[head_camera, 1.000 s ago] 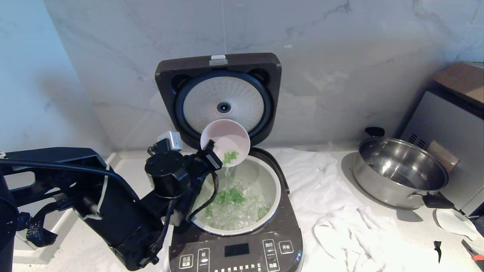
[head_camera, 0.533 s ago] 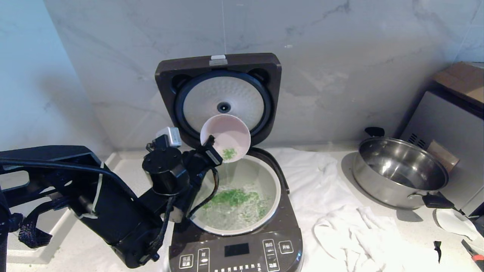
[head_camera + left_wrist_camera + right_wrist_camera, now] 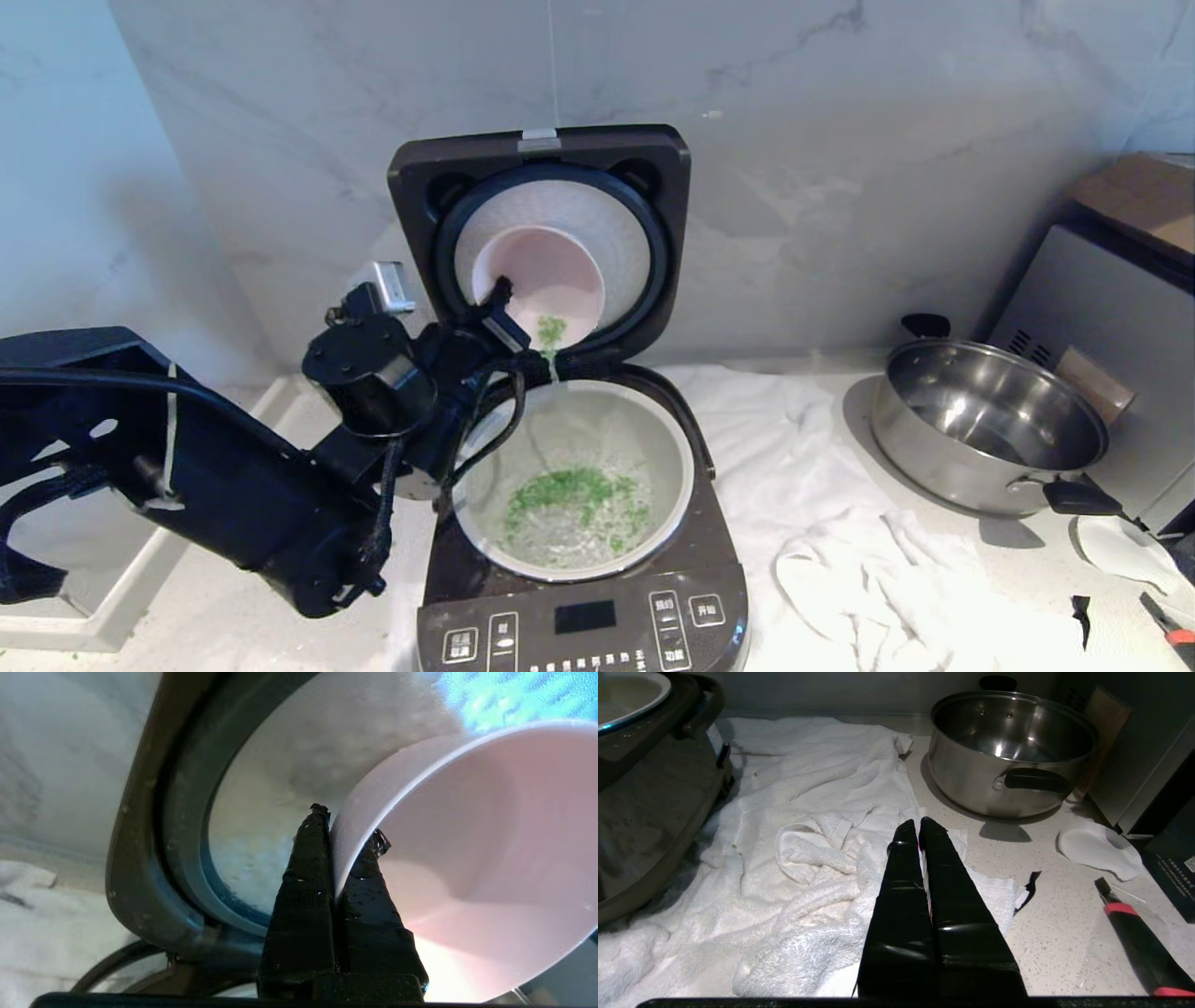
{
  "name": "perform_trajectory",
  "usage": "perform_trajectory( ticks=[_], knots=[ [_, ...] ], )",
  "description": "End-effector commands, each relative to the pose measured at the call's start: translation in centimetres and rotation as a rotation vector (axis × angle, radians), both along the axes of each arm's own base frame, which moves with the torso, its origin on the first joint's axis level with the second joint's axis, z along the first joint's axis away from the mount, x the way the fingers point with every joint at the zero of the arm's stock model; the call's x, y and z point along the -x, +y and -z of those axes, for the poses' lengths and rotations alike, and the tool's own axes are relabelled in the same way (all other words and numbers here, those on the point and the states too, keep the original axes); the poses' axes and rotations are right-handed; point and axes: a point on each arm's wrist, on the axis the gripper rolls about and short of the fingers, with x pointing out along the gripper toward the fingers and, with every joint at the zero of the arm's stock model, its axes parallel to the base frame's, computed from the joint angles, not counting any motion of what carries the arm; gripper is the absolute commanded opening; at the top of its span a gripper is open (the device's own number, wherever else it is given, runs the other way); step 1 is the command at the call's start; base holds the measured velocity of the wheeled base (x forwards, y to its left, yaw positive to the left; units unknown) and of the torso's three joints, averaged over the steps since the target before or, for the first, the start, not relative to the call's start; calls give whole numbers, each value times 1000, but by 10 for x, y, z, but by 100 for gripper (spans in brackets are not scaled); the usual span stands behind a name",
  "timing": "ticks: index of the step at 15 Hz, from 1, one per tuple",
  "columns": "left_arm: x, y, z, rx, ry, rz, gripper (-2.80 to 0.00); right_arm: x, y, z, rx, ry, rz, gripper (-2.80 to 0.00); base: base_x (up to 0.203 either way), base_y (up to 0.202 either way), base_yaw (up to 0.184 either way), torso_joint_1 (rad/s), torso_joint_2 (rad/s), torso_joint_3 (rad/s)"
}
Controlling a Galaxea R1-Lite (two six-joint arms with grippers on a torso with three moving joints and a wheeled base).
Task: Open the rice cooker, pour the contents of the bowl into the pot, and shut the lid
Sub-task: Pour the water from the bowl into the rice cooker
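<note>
The dark brown rice cooker [image 3: 579, 621] stands in front of me with its lid [image 3: 411, 177] swung upright against the wall. Its white pot [image 3: 686, 467] holds water and chopped green bits [image 3: 560, 490]. My left gripper [image 3: 499, 301] is shut on the rim of the pale pink bowl [image 3: 546, 271], holding it tipped steeply above the pot's back edge, in front of the lid's inner plate. A small clump of green bits [image 3: 551, 329] clings at the bowl's lower lip. In the left wrist view the fingers [image 3: 308, 868] pinch the bowl wall [image 3: 467, 826]. My right gripper [image 3: 915, 826] is shut and empty over the towel.
A white towel [image 3: 822, 523] lies crumpled right of the cooker. A steel pan [image 3: 990, 425] with black handles sits farther right, beside a grey appliance [image 3: 1102, 308]. A red-and-black tool [image 3: 1134, 933] and a white disc [image 3: 1097, 851] lie on the counter near the right edge.
The left arm has lifted the bowl higher and back toward the lid, tipping it more. The green bits have mostly dropped into the pot. The lid has shifted slightly.
</note>
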Motion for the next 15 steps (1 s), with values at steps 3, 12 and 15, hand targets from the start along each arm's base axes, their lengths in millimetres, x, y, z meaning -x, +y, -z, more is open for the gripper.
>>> perform_trajectory(
  ticks=[3,12,15],
  knots=[
    [7,-1,1,8,10,16,-280,0,0,0,1,1,-1,-280,0,0,0,0,0,0],
    [15,-2,6,-15,33,36,-280,0,0,0,1,1,-1,-280,0,0,0,0,0,0],
    [22,2,12,-57,51,71,-280,0,0,0,1,1,-1,-280,0,0,0,0,0,0]
  ],
)
